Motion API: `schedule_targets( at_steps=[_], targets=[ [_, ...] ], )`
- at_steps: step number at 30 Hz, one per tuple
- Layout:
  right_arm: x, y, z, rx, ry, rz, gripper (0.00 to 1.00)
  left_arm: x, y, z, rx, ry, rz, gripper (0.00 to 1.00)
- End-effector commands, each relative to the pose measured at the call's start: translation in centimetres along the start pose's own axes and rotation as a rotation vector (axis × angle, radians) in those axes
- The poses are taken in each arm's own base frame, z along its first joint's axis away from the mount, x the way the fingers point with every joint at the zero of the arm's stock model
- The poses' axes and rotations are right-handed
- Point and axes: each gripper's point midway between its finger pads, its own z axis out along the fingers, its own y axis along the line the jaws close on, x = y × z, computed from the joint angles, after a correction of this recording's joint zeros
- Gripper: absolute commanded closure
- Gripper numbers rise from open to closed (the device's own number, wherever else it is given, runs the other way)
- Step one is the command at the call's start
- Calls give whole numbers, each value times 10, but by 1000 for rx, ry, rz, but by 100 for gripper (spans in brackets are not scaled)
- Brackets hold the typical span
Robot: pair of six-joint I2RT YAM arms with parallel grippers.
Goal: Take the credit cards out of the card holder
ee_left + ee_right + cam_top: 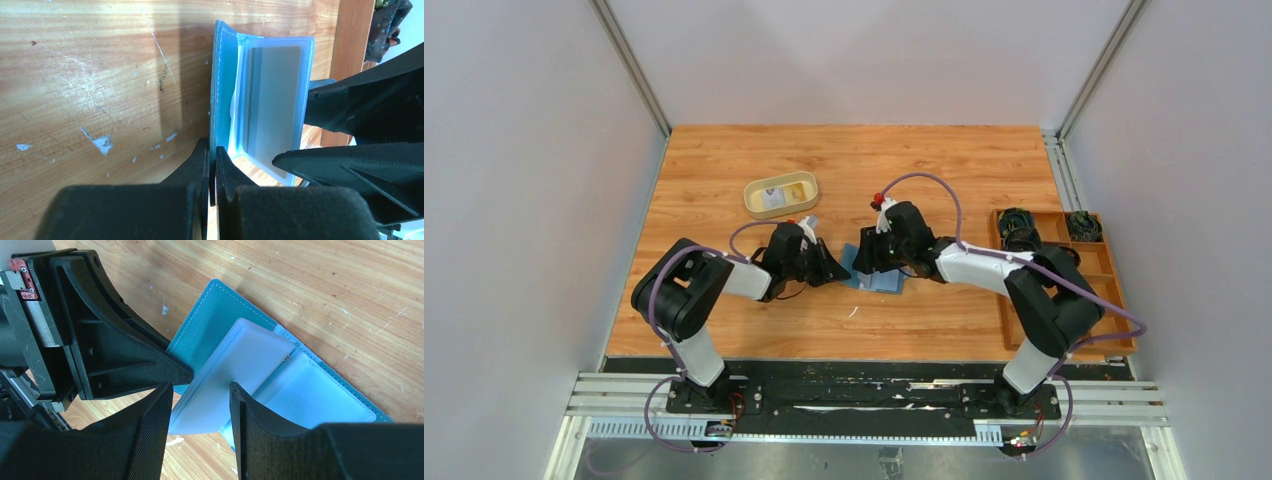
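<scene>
The teal-blue card holder (882,279) lies open on the table between my two grippers. My left gripper (834,268) is shut on the edge of its teal cover (218,100), as the left wrist view (214,154) shows. My right gripper (871,262) is open, its jaws on either side of a raised pale plastic sleeve leaf (235,365) without closing on it (200,388). I cannot tell whether a card sits inside the sleeve (274,100). A whitish card (771,198) and something yellow lie in the tan oval tray (781,212).
The brown compartmented wooden box (1114,290) stands at the right edge, with dark items in its far compartments. Its side also shows in the left wrist view (350,60). The tan tray is behind the left gripper. White walls surround the table.
</scene>
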Motion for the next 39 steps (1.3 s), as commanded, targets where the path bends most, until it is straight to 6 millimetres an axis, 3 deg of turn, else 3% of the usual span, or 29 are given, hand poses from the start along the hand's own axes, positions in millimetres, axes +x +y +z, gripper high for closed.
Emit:
schedule_targets(
  at_steps=[1, 11, 16, 24, 39],
  targets=[
    [7, 2, 9, -1, 20, -4, 51, 21, 24, -1, -89, 51, -5, 100],
    [-3, 12, 22, -22, 17, -55, 45, 23, 22, -1, -79, 61, 0, 100],
    [-9, 8, 25, 10, 18, -83, 44, 23, 22, -3, -80, 57, 1, 100],
    [-2, -10, 26, 96, 47, -91, 44, 25, 23, -1, -83, 63, 0, 100],
    [6, -11, 36, 165, 92, -165, 44, 26, 24, 0, -90, 63, 8, 100]
  ],
)
